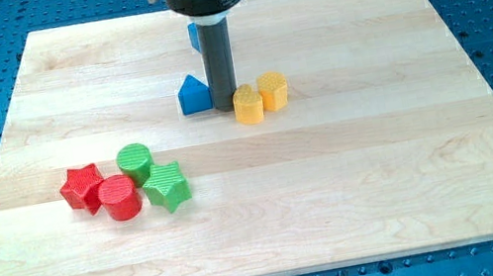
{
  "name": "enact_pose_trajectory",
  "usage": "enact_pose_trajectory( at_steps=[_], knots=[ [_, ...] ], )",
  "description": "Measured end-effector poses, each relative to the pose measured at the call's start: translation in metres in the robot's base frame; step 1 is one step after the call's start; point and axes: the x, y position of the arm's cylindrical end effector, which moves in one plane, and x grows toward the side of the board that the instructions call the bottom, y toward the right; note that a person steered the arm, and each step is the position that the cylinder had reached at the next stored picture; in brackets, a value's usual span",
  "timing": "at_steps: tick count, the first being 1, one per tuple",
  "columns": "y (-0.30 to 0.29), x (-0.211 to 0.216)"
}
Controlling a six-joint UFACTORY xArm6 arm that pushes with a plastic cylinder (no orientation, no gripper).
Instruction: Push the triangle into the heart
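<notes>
The blue triangle [194, 95] stands on the desk [414, 180] just to the view's left of my tip [227, 109], close enough that I cannot tell whether they touch. On the tip's other side, just to the view's right, is a yellow block [248, 105] that I take to be the heart, though its outline is too small to be sure. A second yellow block [274, 90] presses against that one, further to the view's right.

So the tip sits in the gap between the triangle and its target. From here, any push on the triangle would send it away from the heart. I judge the tip must first go round to the triangle's far side, at the view's left, and then drive it toward the view's right.

This arm carries no jaws, only the bare rod, so nothing is clenched or grasped. The blocks are moved by sliding contact alone.

Beyond the tip, toward the view's top, another blue block [193, 36] shows partly behind the rod, its shape hidden.

Well away from the tip, toward the view's lower left, four blocks cluster clear of the work: a red star [82, 186], a red cylinder [120, 198], a green cylinder [135, 162] and a green star [167, 186].
</notes>
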Motion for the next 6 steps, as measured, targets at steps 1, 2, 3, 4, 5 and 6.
enact_pose_trajectory(
  at_steps=[1,2,3,4,5,6],
  knots=[
    [-0.029,0.025],
    [-0.004,0.041],
    [0.043,0.017],
    [0.000,0.014],
    [-0.124,0.028],
    [-0.077,-0.014]
  ],
)
